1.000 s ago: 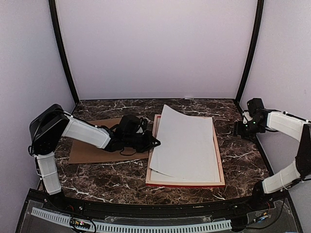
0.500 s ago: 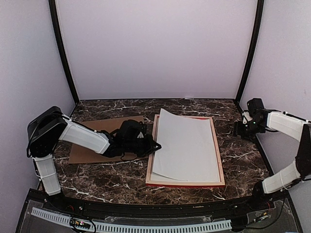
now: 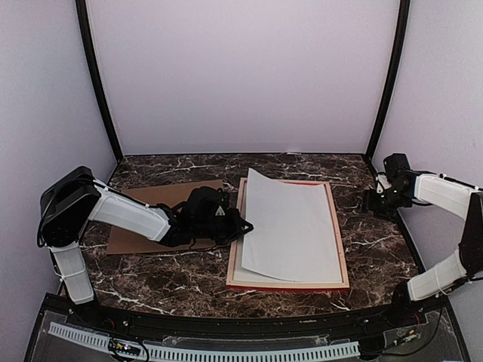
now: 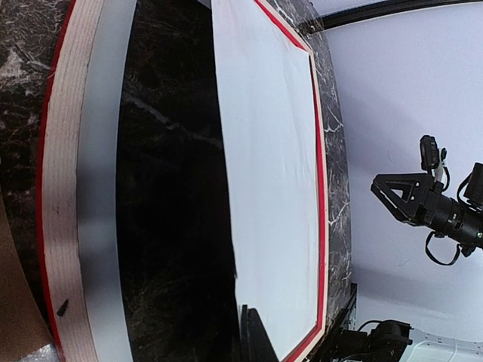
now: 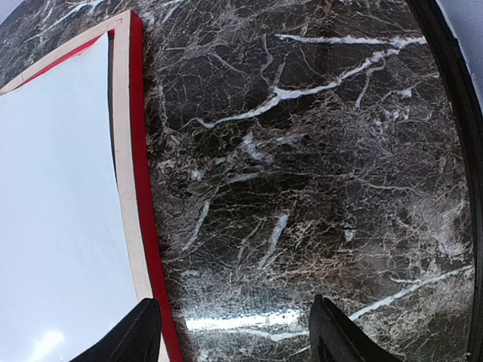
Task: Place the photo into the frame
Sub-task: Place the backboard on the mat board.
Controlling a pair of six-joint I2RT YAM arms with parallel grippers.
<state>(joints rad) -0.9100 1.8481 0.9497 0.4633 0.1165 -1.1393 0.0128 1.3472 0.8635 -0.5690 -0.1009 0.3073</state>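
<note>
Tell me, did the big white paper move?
Yes. The photo, white back up, has sunk flatter into the frame; its raised far-left corner dropped toward the far rail.

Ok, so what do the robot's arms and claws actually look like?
The left arm and right arm have white-covered links with bulky black joints. The left claw and right claw are black, with thin black cables looping near the wrists. No markings are readable.

- I see a dark marble table veined in white.
- The frame lies flat on it, right of centre, pale back up.
- A brown cardboard backing board lies flat on the left.
</note>
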